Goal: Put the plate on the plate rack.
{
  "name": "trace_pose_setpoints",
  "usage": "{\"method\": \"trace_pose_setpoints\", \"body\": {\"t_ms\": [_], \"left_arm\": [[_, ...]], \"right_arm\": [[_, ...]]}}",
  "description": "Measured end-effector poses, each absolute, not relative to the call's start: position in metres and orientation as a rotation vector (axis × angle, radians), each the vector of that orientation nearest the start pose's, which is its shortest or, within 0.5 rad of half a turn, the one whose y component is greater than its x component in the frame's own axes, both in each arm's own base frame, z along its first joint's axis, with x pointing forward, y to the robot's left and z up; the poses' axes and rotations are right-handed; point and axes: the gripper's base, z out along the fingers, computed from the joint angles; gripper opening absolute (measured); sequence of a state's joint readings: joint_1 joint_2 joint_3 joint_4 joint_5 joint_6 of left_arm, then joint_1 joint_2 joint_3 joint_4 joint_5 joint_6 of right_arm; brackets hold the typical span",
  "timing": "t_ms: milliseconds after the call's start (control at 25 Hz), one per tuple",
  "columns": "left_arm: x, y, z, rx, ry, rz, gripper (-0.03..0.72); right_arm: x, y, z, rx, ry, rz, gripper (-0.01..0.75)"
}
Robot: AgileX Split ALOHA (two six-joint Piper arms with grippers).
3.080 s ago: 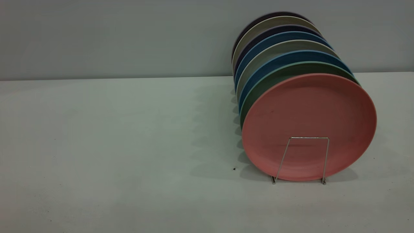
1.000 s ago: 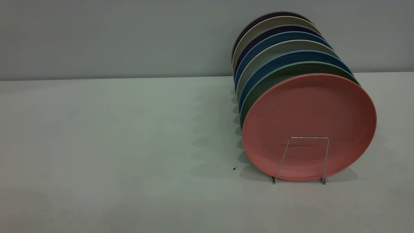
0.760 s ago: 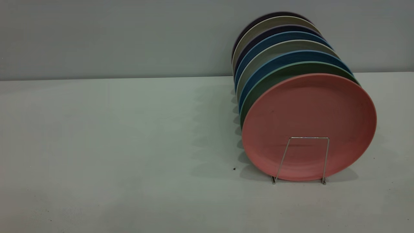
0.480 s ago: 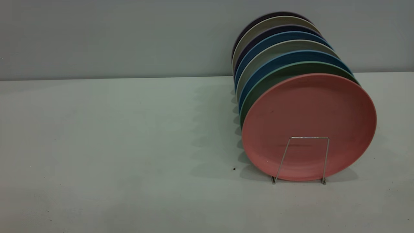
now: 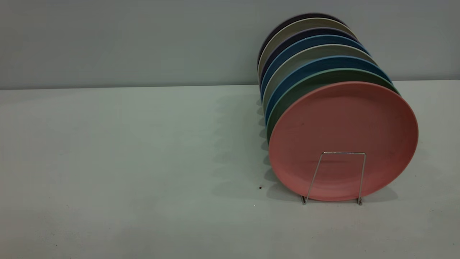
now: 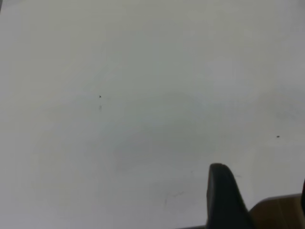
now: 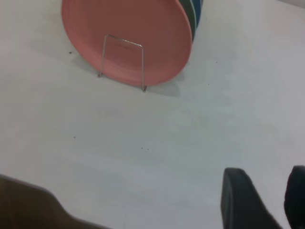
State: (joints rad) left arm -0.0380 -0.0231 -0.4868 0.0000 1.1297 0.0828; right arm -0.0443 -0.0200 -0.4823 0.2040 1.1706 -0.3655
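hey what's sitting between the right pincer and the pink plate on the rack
Only bare table, seen in the right wrist view. The right pincer hangs apart from the pink plate, which stands behind the front loop of the plate rack.

Soft, even, rather dim light; the plate (image 5: 343, 140) throws a faint shadow leftward on the table (image 5: 125, 162).

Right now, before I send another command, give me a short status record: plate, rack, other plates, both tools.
plate: upright on edge in the rack's front slot, facing the exterior camera
rack: one wire loop shows in front of the plate; the rest is hidden
other plates: a row standing behind the plate
right tool: above bare table, away from the rack, holding nothing
left tool: over bare table, one finger in view
task: plate looks racked
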Motion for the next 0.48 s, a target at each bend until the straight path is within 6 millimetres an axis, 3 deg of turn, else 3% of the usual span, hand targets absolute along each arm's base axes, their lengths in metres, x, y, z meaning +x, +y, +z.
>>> {"method": "trace_pose_setpoints", "body": {"t_ms": [480], "left_arm": [[-0.0099, 0.0005, 0.2680, 0.138, 2.099, 0.021, 0.427]], "right_arm": [[-0.0112, 0.0184, 0.2652, -0.365, 2.100, 0.020, 0.243]]}}
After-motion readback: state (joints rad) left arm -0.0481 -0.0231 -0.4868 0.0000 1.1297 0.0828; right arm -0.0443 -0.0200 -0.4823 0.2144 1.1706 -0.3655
